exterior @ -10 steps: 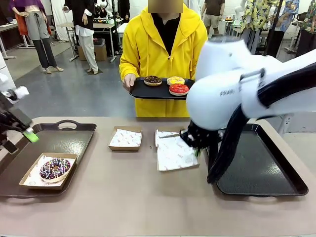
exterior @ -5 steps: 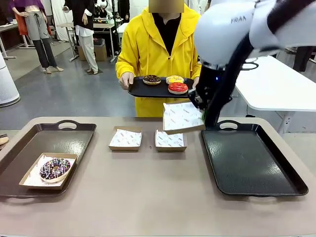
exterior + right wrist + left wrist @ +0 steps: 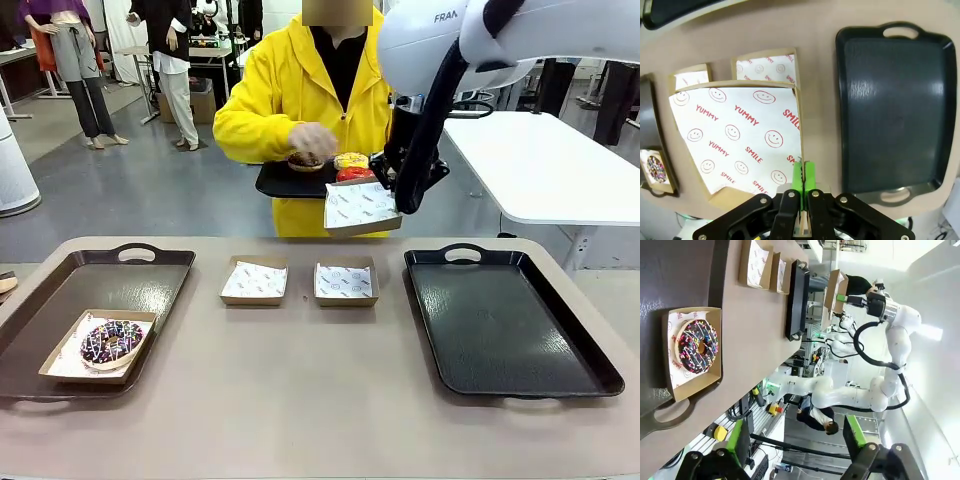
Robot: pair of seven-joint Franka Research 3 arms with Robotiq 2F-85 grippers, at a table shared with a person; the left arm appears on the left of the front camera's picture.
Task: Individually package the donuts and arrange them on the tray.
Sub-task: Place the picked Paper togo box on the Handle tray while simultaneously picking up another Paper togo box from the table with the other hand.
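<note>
Right gripper (image 3: pixel 802 172) clamped on paper-lined box (image 3: pixel 735 135) rim, aloft beside donuts (image 3: pixel 352 161), person's hand (image 3: pixel 312 140) apparently touching one, left gripper (image 3: pixel 796 437) wide.

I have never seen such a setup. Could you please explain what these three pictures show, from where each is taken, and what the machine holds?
These are two robot arms at a table, opposite a person in a yellow coat. The wide picture looks across the table from the robot's side; the other two come from cameras on each wrist. On the table lie a bare black tray, two empty paper-lined boxes, and a left tray carrying a boxed sprinkled chocolate donut. The right gripper is shut on the edge of a third paper-lined box, held up near the person, whose hand reaches over three donuts on a small handheld tray. The left gripper is open and holds nothing.
</note>
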